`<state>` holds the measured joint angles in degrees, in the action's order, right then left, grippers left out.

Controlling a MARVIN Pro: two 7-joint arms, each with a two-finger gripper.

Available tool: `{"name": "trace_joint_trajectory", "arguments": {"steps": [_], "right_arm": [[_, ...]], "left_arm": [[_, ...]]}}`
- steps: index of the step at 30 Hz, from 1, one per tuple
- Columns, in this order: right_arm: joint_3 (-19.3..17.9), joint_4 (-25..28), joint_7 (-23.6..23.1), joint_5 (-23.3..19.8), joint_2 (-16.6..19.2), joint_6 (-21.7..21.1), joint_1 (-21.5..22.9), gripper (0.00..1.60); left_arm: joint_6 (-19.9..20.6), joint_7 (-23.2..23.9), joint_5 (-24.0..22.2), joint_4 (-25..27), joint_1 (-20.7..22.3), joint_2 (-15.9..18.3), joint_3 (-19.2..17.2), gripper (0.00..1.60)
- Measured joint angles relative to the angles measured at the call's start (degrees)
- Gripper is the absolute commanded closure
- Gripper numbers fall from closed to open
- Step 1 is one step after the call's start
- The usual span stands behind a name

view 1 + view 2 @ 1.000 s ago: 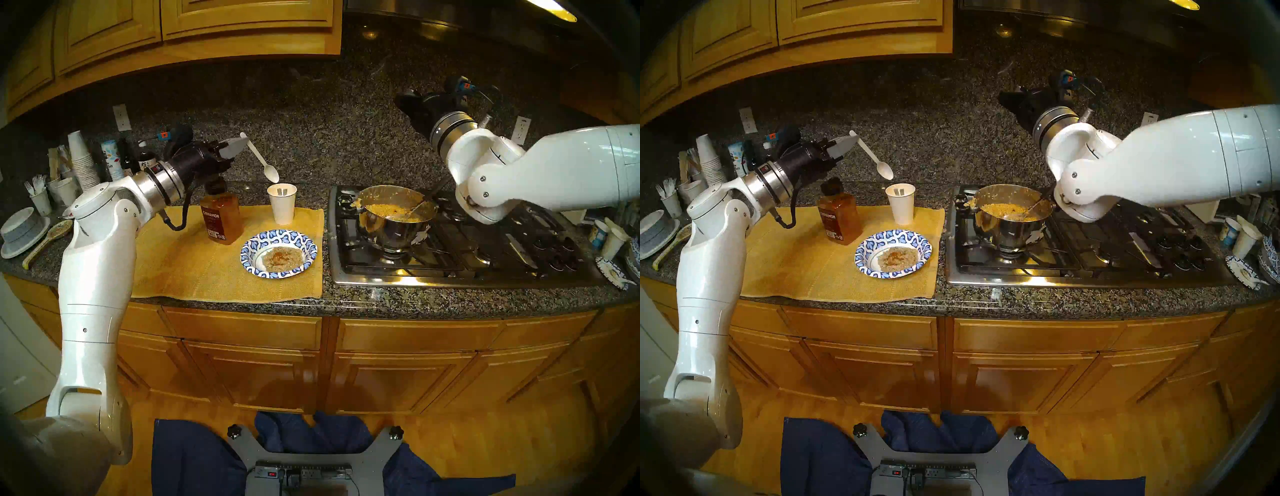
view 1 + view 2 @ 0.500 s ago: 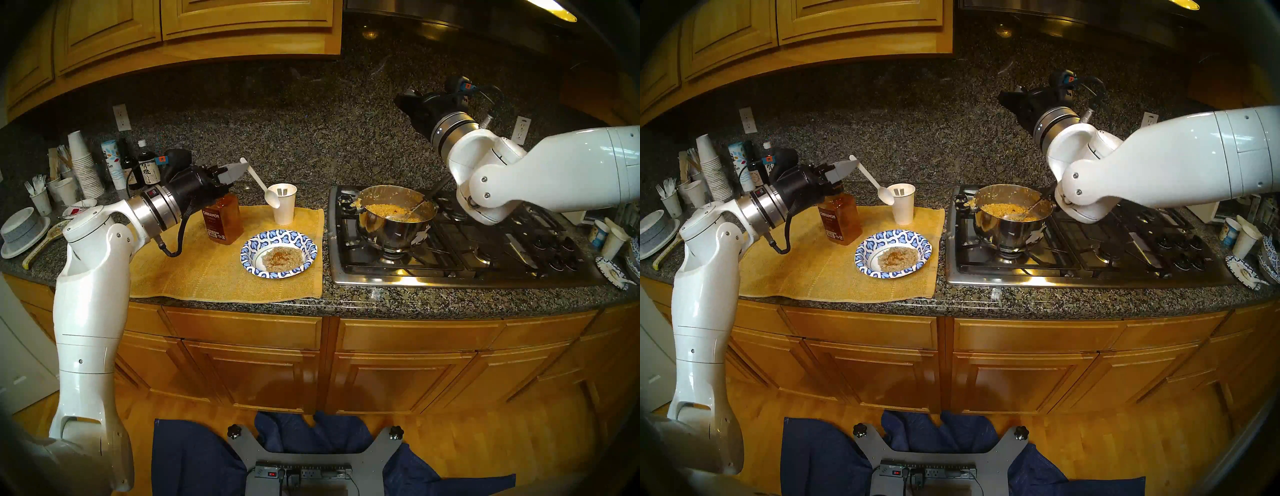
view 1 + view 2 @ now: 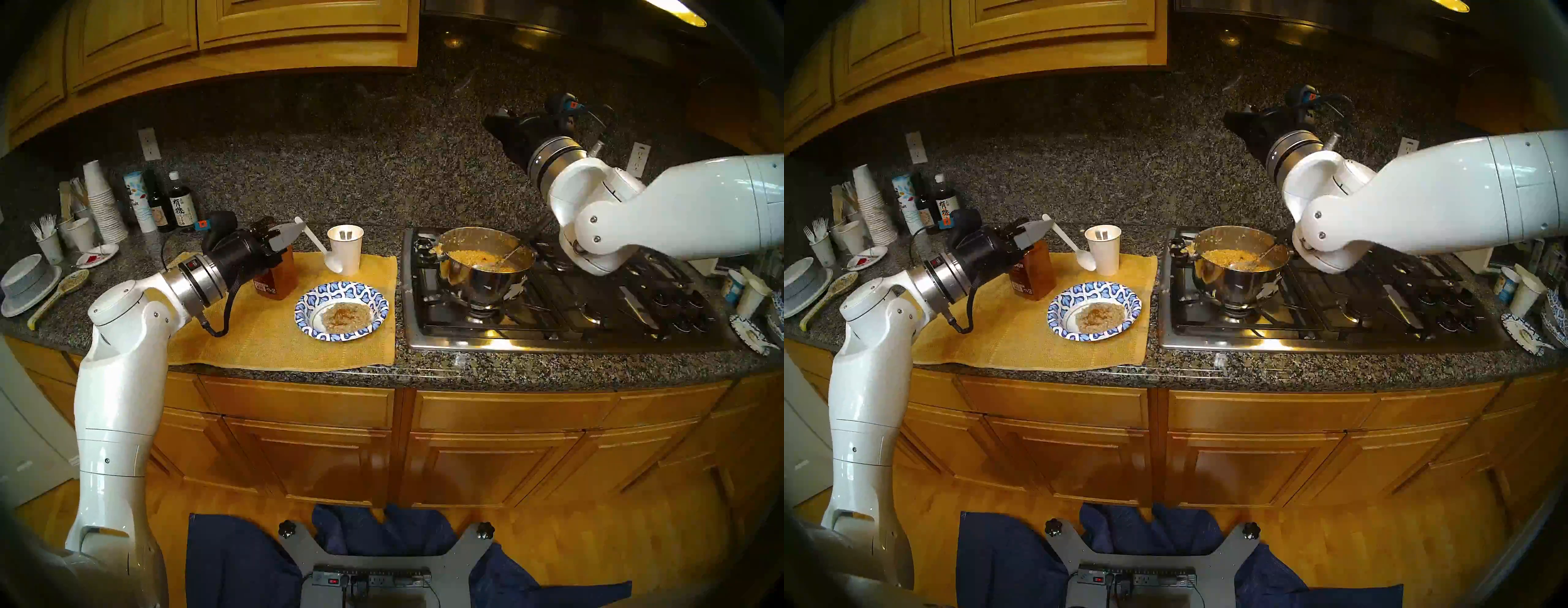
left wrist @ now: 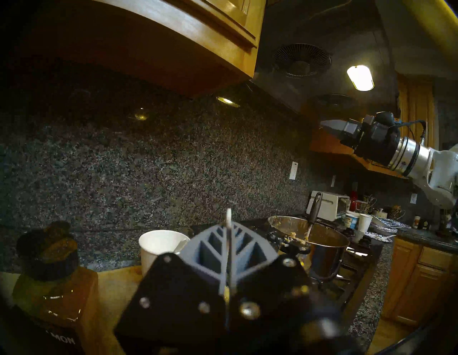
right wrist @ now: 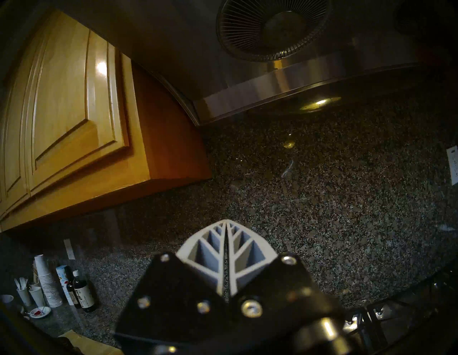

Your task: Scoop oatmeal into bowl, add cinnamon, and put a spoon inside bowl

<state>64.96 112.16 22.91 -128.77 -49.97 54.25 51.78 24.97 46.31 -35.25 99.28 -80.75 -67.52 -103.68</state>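
My left gripper is shut on the handle of the white plastic spoon, above the cinnamon bottle. The spoon slants down to the right, its scoop end just left of a white paper cup, behind the bowl. The blue-and-white bowl sits on the yellow mat and holds oatmeal with a brown dusting on top. In the left wrist view the spoon handle sticks up between the shut fingers. My right gripper is shut and empty, high over the stove; the right wrist view confirms this.
A steel pot of oatmeal with a metal serving spoon in it stands on the stove's left burner. Stacked cups, sauce bottles, grey bowls and a speckled spoon crowd the counter's left end. More cups and plates sit at the far right.
My left arm has come down and drawn nearer, carrying the spoon from above the paper cup to beside its left wall. The right arm has not moved.
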Motion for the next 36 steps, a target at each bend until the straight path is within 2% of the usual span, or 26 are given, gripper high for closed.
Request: {"name": "trace_joint_trajectory", "arguments": {"steps": [11, 20, 28, 36], "right_arm": [[-0.06, -0.18, -0.04, -0.02, -0.06, 0.00, 0.03, 1.60], [-0.26, -0.44, -0.13, -0.08, -0.40, 0.00, -0.01, 1.60], [-0.44, -0.58, -0.29, -0.14, -0.69, 0.01, -0.11, 1.60], [-0.57, -0.64, -0.41, -0.15, -0.91, 0.01, -0.22, 1.60]], "left_arm": [[-4.86, 3.65, 0.75, -3.80, -1.30, -0.38, 1.80, 1.60], [-7.11, 5.07, 2.09, -3.88, -1.87, 0.22, 2.46, 1.60], [-11.66, 6.65, 5.82, -4.00, -3.20, 1.07, 2.58, 1.60], [-14.66, 9.42, 6.20, -4.39, -4.22, 1.20, 2.47, 1.60]]}}
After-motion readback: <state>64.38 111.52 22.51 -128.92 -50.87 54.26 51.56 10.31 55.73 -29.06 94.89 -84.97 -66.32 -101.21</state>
